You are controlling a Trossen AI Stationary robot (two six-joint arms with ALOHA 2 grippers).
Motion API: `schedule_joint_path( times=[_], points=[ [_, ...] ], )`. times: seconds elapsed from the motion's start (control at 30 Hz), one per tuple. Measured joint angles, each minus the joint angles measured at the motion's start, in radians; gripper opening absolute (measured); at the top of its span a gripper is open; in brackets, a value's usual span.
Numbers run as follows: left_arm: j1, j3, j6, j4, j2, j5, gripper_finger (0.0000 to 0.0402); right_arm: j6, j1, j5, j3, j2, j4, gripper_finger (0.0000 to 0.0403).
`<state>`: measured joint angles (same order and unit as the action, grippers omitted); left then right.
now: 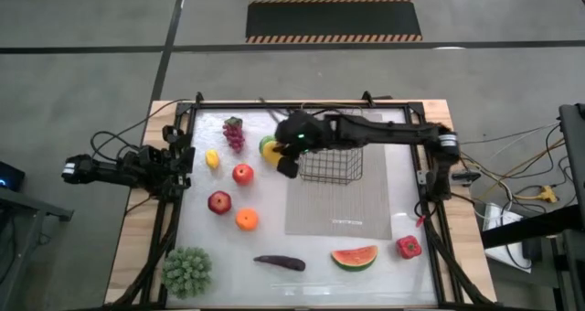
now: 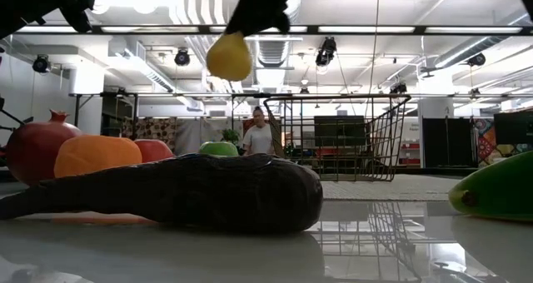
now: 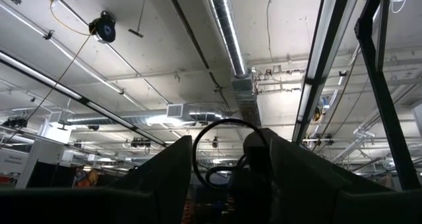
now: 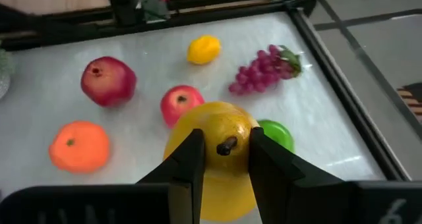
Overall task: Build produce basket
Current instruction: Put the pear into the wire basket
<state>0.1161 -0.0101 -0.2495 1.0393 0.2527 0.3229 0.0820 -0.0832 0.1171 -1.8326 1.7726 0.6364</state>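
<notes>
right pincer [image 4: 224, 159] clamps the yellow pear [image 4: 212, 155] above the worktop [image 1: 302, 247], just beside the basket [image 1: 331, 165] — basket empty. left pincer [image 1: 179, 160] parked at worktop edge — half open, nothing held.

Black wire-mesh basket [image 1: 331, 164], glossy tabletop [image 1: 302, 247]

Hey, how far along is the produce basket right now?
Nothing looks done yet: the black wire basket appears empty. In hand: the right gripper holds the yellow pear in the air just beside the basket. Left on the table: grapes, lemon, red apple, green apple, pomegranate, orange, eggplant, watermelon slice, red pepper, green plant. The left gripper waits at the table's left edge.
</notes>
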Motion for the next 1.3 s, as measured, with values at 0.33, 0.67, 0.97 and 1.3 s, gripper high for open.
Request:
schedule_joint_path(
  times=[0.33, 0.67, 0.97, 1.3],
  points=[
    [0.000, 0.000, 0.001, 0.000, 0.000, 0.000, 0.0189, 0.174, -0.053, 0.169, 0.419, -0.280, -0.164, 0.0081],
    [0.000, 0.000, 0.001, 0.000, 0.000, 0.000, 0.0189, 0.343, -0.217, 0.181, 0.668, -0.363, -0.200, 0.0081],
    [0.000, 0.000, -0.001, 0.000, 0.000, 0.008, 0.0189, 0.375, -0.292, 0.155, 0.757, -0.292, -0.349, 0.0081],
    [0.000, 0.000, -0.002, 0.000, 0.000, 0.023, 0.0189, 0.340, -0.304, 0.174, 0.667, -0.136, -0.350, 0.0081]
  ],
)
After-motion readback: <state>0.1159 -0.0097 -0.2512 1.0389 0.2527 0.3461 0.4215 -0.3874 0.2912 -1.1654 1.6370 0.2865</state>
